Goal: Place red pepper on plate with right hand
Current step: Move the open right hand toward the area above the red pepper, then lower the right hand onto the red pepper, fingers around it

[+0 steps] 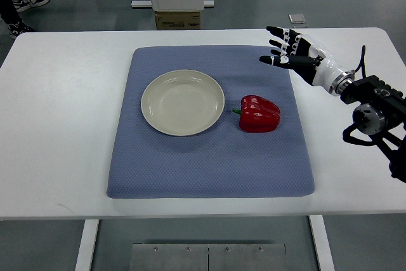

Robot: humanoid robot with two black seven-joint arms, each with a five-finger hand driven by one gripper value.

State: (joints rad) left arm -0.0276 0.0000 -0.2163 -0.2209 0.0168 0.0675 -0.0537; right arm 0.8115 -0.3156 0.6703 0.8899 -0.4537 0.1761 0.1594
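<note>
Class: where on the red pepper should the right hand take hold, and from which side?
Probably across the red pepper's broad body, coming from above: it lies on its side, its short stem toward the plate. The open right hand hovers beyond it.

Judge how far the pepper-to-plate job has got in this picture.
Nothing done yet: the red pepper lies on the blue mat, right of the empty plate. The right hand hovers open beyond the pepper, holding nothing. Grasping, carrying and placing all remain.
</note>
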